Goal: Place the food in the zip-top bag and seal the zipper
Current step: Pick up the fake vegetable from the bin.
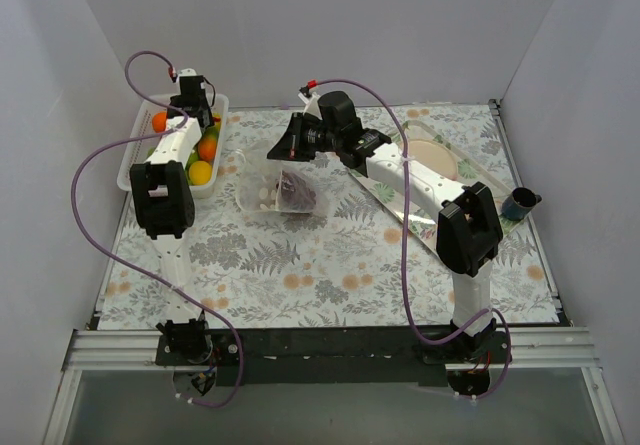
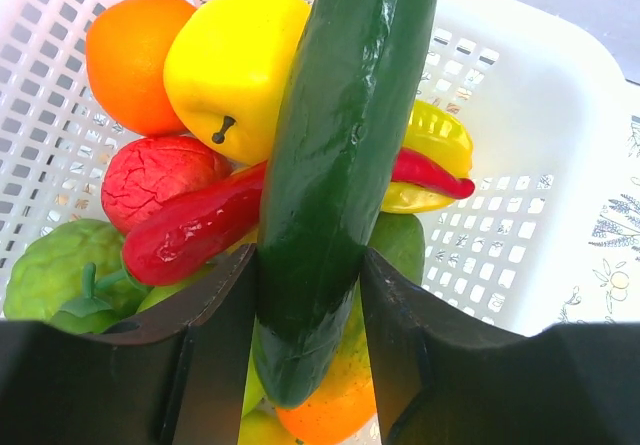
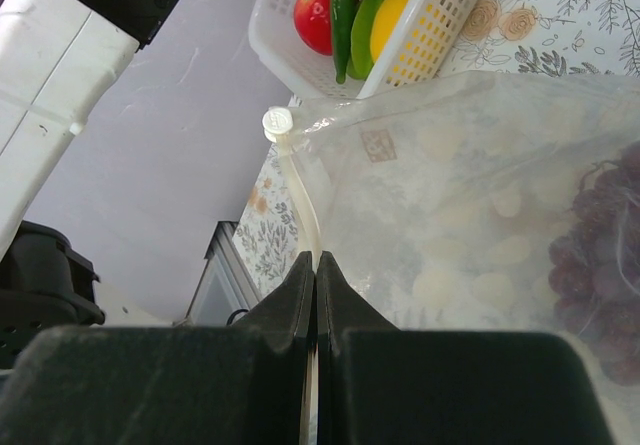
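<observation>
Two arms work over the flower-patterned table (image 1: 300, 265). At the far left stands a white slotted basket (image 2: 540, 115) heaped with food, and the left gripper (image 2: 310, 253) reaches down into it. Its jaws sit against either side of a long green cucumber (image 2: 340, 145), pinching it near its lower end. The cucumber lies slantwise on top of the pile. Under it and to its left are an orange (image 2: 135, 60), a yellow fruit (image 2: 235, 65) with a short stalk, a wrinkled red fruit (image 2: 155, 175), a red chili (image 2: 195, 230) and a knobbly green fruit (image 2: 55, 270). A yellow pepper (image 2: 440, 140) shows on the cucumber's other side.

Just right of the basket, near the middle of the table, lies the zip-top bag (image 1: 285, 193), clear with pale dots. A bunch of dark purple grapes (image 1: 297, 190) already lies inside it. The right gripper (image 3: 315, 260) is at the bag's far edge. Its jaws are pressed together on the zipper (image 3: 300, 190), a short way along the strip from the small white slider (image 3: 276, 122). Whether the mouth is sealed I cannot tell.

Farther right, partly under the right arm, a shiny tray (image 1: 480, 180) holds a beige plate (image 1: 440, 153). A dark cup (image 1: 520, 203) stands at the tray's right edge.
</observation>
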`<state>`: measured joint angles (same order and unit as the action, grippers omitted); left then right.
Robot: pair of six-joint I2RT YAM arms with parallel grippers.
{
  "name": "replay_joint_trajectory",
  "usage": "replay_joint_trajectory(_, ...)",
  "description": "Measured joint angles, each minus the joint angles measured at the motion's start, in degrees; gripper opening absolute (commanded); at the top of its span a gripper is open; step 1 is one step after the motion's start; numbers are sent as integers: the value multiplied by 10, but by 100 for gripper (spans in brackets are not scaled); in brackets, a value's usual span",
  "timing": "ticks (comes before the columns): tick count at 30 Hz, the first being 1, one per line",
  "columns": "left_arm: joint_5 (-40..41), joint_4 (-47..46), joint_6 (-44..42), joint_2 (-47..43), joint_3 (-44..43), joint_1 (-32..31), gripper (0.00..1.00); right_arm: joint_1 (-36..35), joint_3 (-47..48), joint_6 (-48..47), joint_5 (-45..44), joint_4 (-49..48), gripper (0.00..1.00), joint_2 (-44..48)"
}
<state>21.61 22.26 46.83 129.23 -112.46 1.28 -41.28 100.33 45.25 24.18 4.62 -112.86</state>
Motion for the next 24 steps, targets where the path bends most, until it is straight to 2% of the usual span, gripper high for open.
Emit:
replay_joint_trajectory(11, -14, 5, 28, -41, 59, 0, 13, -1, 0, -10, -7, 4, 1, 0)
replay_joint_trajectory(24, -69, 66, 111, -203, 103, 0, 9, -5, 9, -39, -25, 21, 1, -20)
